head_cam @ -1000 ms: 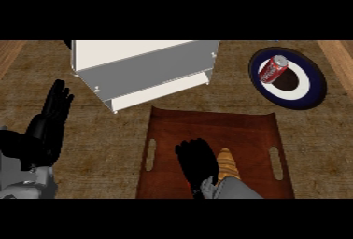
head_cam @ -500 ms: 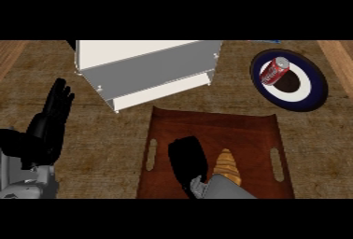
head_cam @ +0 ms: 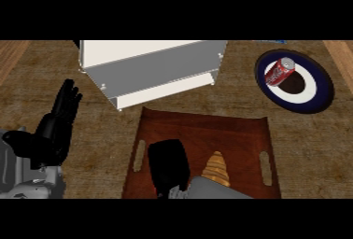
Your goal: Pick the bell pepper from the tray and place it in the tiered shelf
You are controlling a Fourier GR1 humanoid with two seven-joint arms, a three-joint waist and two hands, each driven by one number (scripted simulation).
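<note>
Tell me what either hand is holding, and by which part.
Nothing visibly: right hand is over the tray beside the croissant; left hand rests open.

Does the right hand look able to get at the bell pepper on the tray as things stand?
Probably yes: the right hand hangs over the tray, seemingly right above the bell pepper, with nothing between them.

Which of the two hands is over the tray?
The right hand, above the brown tray beside the croissant; the left hand rests open left of the tray.
</note>
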